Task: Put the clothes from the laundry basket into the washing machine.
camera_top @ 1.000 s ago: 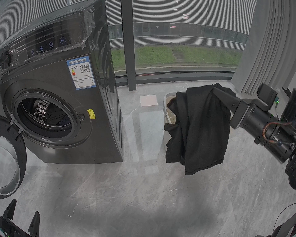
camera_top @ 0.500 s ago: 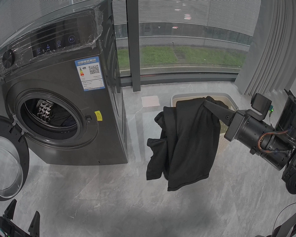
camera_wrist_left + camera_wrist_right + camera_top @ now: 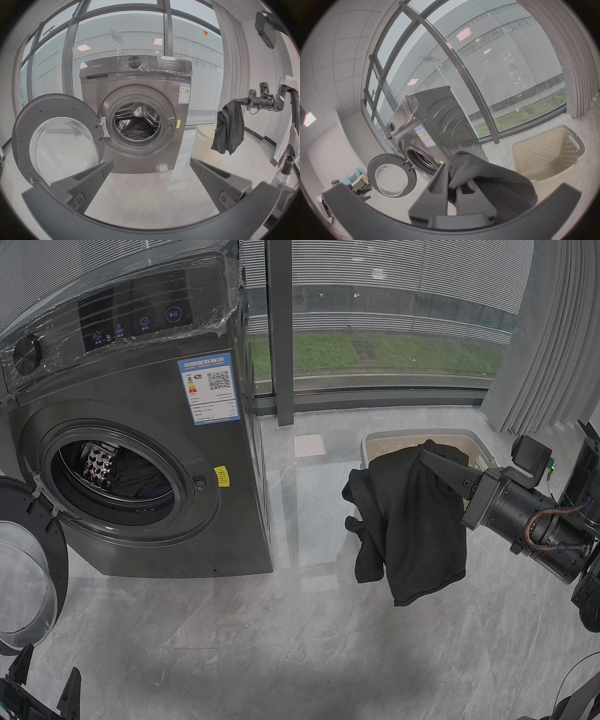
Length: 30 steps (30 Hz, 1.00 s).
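To the right of the washing machine (image 3: 144, 427), the right gripper (image 3: 429, 459) is held out in the air, its jaws clenched on the top fold of a black garment (image 3: 412, 521). The garment hangs straight down from that grip in loose folds, its hem clear of the grey floor (image 3: 281, 627). It hangs apart from the machine's side panel, with a strip of bare floor between them. From the head view it covers the near rim of the laundry basket (image 3: 381, 441). The cream, perforated basket stands on the floor to the right of the machine, by the window.

The washing machine faces the robot with its round door (image 3: 28, 577) swung fully open to the machine's left. Dark clothes (image 3: 134, 480) lie at the bottom of the drum, seen through the open porthole. Clear film wraps the control panel along the machine's top edge.

Low down in front of the machine, just below the open door, sits the left gripper (image 3: 50, 664). Its jaws are released and spread wide apart, pointing toward the machine's front.
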Tool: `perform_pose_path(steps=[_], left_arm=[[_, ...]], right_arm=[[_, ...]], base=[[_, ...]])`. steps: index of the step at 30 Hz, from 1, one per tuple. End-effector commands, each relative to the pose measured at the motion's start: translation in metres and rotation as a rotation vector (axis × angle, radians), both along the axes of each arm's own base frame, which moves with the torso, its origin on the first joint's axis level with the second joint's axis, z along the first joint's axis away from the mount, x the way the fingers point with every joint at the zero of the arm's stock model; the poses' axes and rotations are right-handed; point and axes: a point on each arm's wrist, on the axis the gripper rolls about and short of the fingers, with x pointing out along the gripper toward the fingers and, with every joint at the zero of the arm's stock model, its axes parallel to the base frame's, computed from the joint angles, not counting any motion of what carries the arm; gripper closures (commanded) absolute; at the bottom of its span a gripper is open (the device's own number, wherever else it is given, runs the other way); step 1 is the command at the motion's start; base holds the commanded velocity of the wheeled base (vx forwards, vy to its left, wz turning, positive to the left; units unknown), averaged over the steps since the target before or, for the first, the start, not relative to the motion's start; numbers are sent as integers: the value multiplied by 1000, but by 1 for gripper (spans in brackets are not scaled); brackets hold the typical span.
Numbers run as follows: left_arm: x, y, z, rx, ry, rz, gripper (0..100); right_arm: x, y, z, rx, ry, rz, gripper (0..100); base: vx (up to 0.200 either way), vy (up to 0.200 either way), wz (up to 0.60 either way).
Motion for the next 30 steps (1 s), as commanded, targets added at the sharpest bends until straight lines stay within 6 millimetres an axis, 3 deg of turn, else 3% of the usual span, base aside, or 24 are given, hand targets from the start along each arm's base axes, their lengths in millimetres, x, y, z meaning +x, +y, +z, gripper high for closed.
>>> perform_pose_path(steps=[1, 11, 30], left_arm=[[0, 0, -5, 0, 2, 0, 0], [0, 0, -5, 0, 4, -1, 0], [0, 0, -5, 4, 4, 0, 0]], right_arm=[[0, 0, 4, 11, -16, -1, 100], [-1, 0, 8, 11, -35, -4, 100], [-1, 2, 9, 3, -46, -20, 100]], base=[[0, 0, 600], [0, 0, 60], [0, 189, 0]])
